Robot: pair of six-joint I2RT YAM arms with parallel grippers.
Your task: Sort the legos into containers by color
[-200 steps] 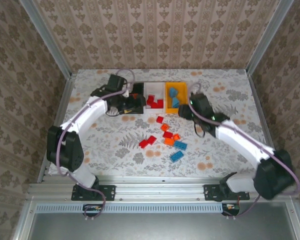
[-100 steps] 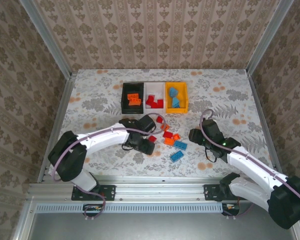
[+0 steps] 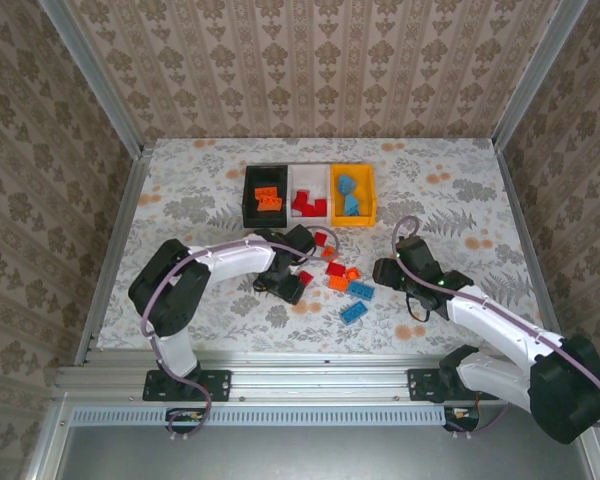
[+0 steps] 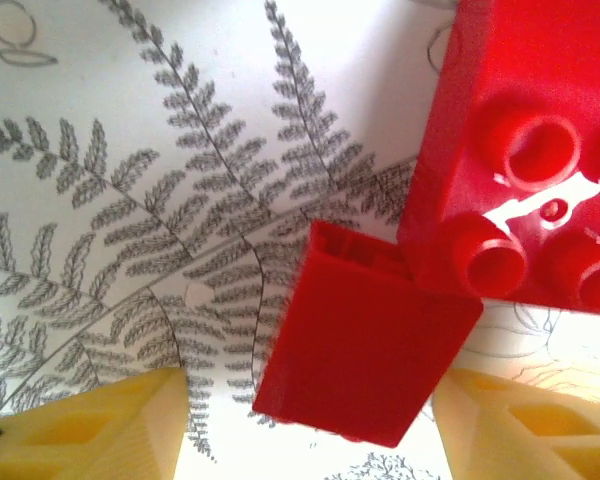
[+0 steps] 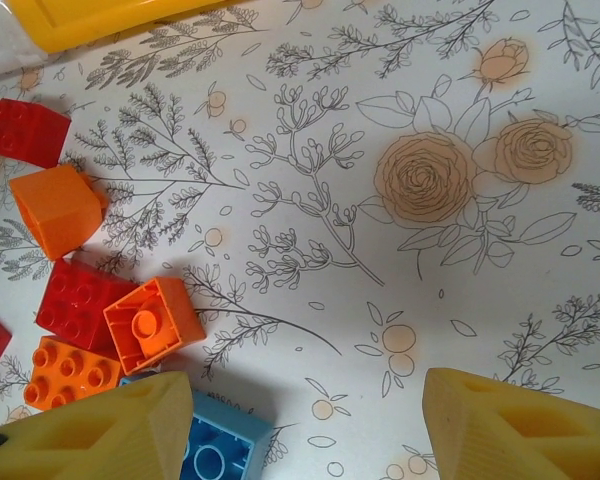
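Bins: three in a row, one black bin (image 3: pixel 265 176), one white bin (image 3: pixel 308 178), one yellow-orange bin (image 3: pixel 372 200). Inside them: two orange bricks (image 3: pixel 267 192) in the black, about three red bricks (image 3: pixel 300 200) in the white (they overlap, so the count is unsure), and two light blue bricks (image 3: pixel 345 184) in the yellow-orange. Loose on the table (image 3: pixel 200 180), seen from above: three loose orange bricks (image 3: pixel 337 283), two loose light blue bricks (image 3: pixel 360 290), and three loose red bricks (image 3: pixel 336 269); the left wrist view shows two red ones touching.

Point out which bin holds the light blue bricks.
The yellow-orange bin, rightmost of three; the black bin holds orange bricks, the white bin red bricks.
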